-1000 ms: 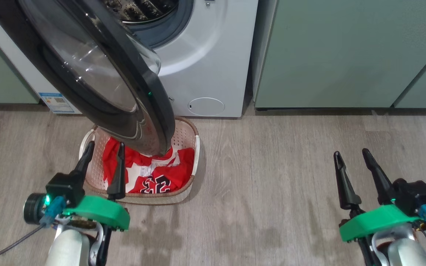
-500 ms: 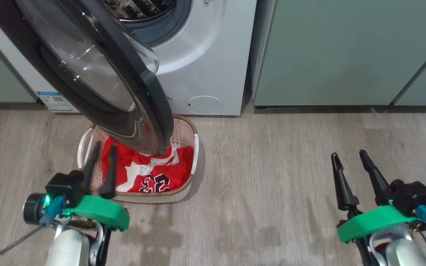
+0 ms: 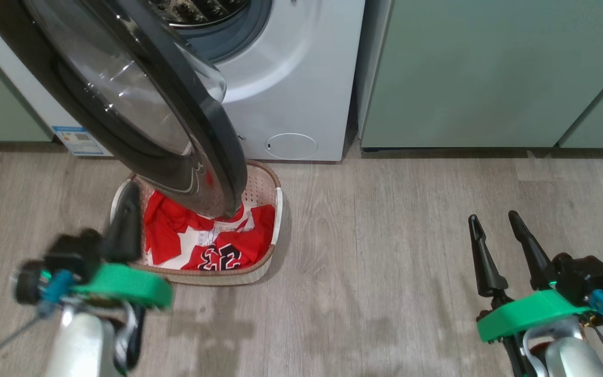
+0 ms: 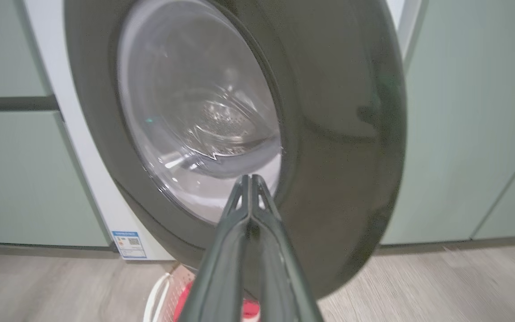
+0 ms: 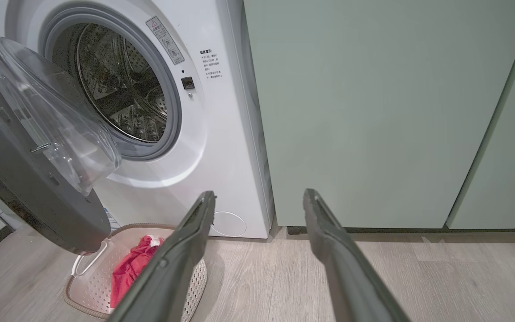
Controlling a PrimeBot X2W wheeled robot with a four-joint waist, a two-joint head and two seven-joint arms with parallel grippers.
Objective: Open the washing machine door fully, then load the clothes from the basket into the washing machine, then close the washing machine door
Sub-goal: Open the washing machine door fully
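The washing machine [image 3: 291,78] stands with its black-rimmed door [image 3: 139,104] swung partway out over the basket [image 3: 212,276]. Red clothes [image 3: 176,230], one with a black-and-white print, lie in that basket on the floor. My left gripper [image 3: 130,201] is blurred at the basket's left rim, shut with nothing between its fingers. In the left wrist view its tips [image 4: 249,179] meet just before the door [image 4: 329,134], low on the outer face. My right gripper [image 3: 492,217] hangs open over the floor far to the right. Between its fingers [image 5: 258,194] the bare floor shows.
Pale green cabinets [image 3: 490,73] flank the washer on both sides. A round filter cap [image 3: 291,146] and a blue sticker [image 3: 79,140] sit low on the washer. Wood-look floor [image 3: 385,235] lies bare between the basket and my right gripper.
My left gripper's fingers have come together and the arm has shifted left and forward, blurred by motion. The right arm, door and basket are unchanged.
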